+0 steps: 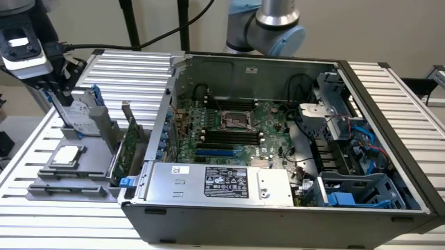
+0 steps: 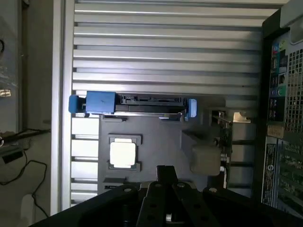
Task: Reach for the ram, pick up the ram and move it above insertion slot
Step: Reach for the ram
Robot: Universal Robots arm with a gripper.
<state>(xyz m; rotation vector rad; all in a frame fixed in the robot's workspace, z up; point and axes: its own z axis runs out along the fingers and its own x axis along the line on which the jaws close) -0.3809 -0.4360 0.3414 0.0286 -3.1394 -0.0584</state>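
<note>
The gripper (image 2: 165,172) hangs above the gray fixture (image 1: 97,183). It is shut. The ram (image 1: 66,188) seems to lie along the fixture's lowest edge, hard to make out. It is likely light, stiff and fragile, best held by its long edges, mid-length.

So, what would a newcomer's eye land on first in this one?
The open computer case sits in the middle and the exterior view's right, its green motherboard exposed. On the exterior view's left, the gripper hangs over a grey fixture carrying a silver processor, a blue-railed drive and an upright green expansion card.
</note>
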